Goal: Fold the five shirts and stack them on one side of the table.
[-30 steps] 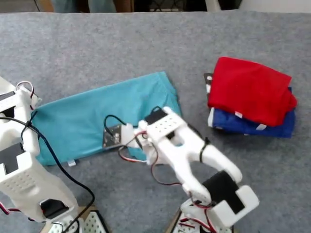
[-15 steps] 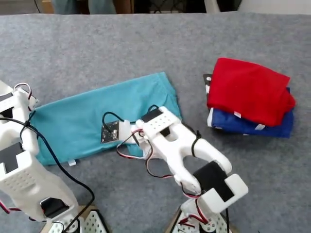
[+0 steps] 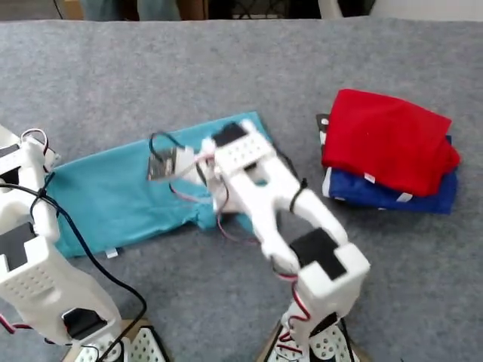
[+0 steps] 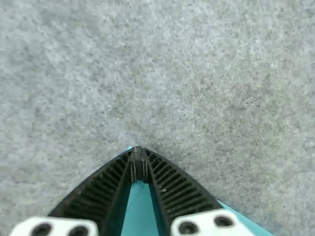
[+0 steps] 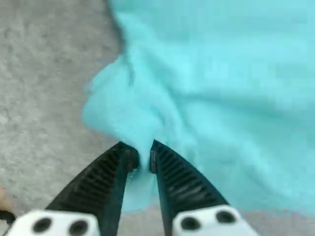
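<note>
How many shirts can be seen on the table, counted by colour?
teal shirt: 1
red shirt: 1
blue shirt: 1
Total: 3

Beyond the teal shirt (image 3: 106,192) the grey table (image 3: 226,68) lies open. To its right, past a bare strip, the red shirt (image 3: 385,143) sits stacked on the blue shirt (image 3: 377,194). The right arm (image 3: 260,192) crosses its right end.
</note>
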`<action>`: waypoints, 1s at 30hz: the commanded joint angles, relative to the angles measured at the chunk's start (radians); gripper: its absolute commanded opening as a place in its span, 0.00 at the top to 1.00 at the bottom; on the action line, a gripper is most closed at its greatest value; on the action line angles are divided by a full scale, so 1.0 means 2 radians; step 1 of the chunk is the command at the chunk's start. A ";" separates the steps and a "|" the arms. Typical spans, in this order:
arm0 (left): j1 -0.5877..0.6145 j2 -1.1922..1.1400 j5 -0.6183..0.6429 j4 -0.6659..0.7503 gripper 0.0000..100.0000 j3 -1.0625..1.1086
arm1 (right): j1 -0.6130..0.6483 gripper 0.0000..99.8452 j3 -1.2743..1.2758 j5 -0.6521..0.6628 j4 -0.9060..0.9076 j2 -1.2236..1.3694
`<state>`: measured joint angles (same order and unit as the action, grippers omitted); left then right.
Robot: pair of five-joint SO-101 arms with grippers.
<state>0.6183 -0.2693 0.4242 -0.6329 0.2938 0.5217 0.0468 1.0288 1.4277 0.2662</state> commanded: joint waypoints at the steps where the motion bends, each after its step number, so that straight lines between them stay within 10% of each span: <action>1: 0.001 0.031 -0.004 0.008 0.97 -0.004 | -0.009 0.99 -0.154 0.021 0.054 0.053; 10: 0.000 0.031 -0.005 0.008 0.97 -0.004 | -0.022 0.98 -0.473 0.158 0.156 0.282; 22: -0.004 0.031 -0.005 0.009 0.97 -0.006 | -0.022 0.80 -0.850 0.160 0.151 0.519; 30: -0.013 0.031 -0.006 0.009 0.97 -0.003 | -0.032 0.72 -0.862 0.092 0.144 0.477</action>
<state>0.6015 -0.2693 0.4242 -0.6329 0.2938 0.4803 -1.6287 1.2697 1.7285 1.3218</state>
